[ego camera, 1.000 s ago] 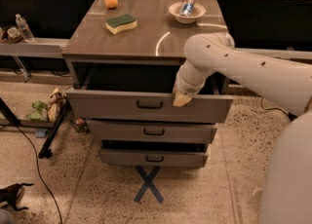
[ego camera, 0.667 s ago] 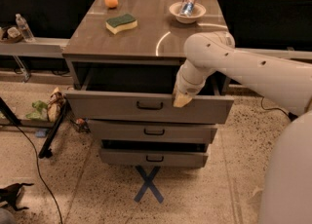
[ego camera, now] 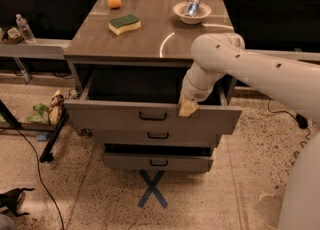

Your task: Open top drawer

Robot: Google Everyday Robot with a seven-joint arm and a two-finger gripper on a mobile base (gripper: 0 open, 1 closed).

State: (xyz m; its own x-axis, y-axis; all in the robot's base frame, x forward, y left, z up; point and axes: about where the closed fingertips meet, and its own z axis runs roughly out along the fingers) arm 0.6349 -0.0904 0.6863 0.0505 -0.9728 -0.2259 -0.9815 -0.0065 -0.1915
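The top drawer [ego camera: 110, 116] stands pulled out past the front edge of the counter [ego camera: 150, 44], a little farther out than a moment ago. My claw [ego camera: 188, 108] sits at the upper lip of its front panel, right of the black handle [ego camera: 152, 116], and has come forward with it. I cannot tell whether the claw is clenched or released. Toward the back left corner, the sponge [ego camera: 124, 23] and orange [ego camera: 114, 0] have not moved, nor has the bowl [ego camera: 192, 13] at the back right.

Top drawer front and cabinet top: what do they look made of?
Top drawer: matte grey panel, likely painted metal or laminate; no glare. Cabinet top: smooth, semi-gloss grey-brown surface with curved light reflections. Tool sits at the drawer's front rim.
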